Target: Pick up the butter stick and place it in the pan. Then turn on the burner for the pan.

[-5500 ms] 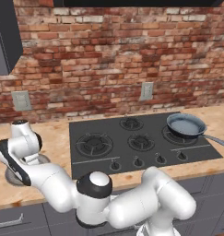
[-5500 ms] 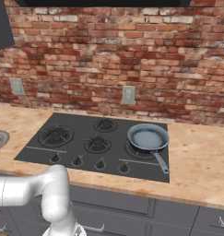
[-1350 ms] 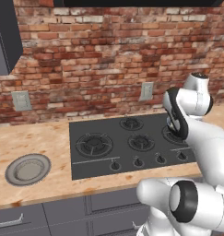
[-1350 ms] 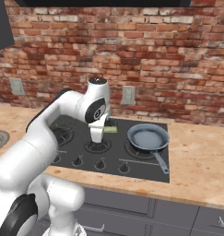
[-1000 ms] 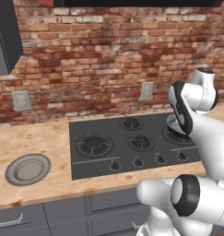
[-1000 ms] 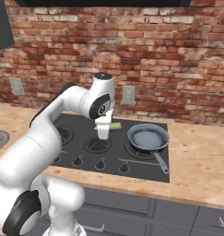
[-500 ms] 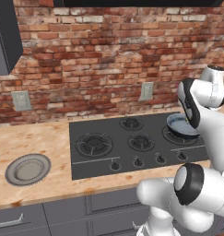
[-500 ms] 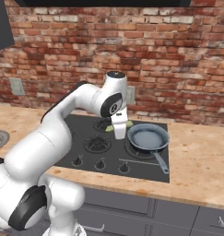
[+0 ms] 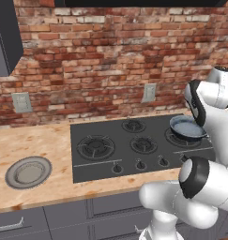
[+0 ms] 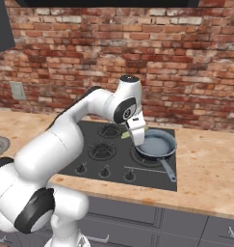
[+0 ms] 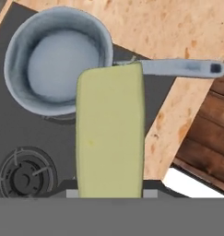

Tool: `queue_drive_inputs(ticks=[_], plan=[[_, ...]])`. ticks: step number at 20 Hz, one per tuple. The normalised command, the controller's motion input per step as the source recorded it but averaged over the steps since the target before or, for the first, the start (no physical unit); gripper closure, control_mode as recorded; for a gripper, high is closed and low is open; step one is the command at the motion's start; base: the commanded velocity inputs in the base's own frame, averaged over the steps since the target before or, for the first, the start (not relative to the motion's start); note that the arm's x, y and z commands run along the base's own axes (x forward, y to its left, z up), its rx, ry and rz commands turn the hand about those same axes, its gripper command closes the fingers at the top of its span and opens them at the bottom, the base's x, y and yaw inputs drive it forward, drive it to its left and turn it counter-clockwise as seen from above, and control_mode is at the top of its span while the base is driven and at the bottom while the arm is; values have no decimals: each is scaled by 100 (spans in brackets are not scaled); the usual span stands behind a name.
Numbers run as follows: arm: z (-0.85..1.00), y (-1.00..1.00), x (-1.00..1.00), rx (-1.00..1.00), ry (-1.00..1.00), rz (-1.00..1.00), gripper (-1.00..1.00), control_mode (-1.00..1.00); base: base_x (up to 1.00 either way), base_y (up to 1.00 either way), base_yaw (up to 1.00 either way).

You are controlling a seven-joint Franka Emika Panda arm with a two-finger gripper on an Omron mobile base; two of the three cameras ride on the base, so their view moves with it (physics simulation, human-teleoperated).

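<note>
Kitchen, gas stove, brick wall

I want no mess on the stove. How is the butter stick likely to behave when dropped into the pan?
The butter stick is a flat-sided bar, so it should land without rolling. It looks small and light, so the low-sided pan probably won't tip. It may slide a little on the smooth inside.

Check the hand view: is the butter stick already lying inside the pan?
No. The butter stick is held up in the gripper, above the stove, and the pan inside is bare.
</note>
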Motion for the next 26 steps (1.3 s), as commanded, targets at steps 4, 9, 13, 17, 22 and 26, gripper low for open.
queue_drive_inputs(ticks=[4, 9, 13, 17, 22, 26], plan=[[-13, -34, 31, 0, -1, 3, 100, -100, 0, 0, 0], [-20, -26, 24, 0, 0, 1, 100, -100, 0, 0, 0], [-41, -8, 26, 0, 0, 0, 100, -100, 0, 0, 0], [-40, -4, 29, 0, 0, 0, 100, -100, 0, 0, 0], [-23, -7, 37, 0, 0, 0, 100, -100, 0, 0, 0], [-12, -15, 36, 0, 1, 1, 100, -100, 0, 0, 0]])
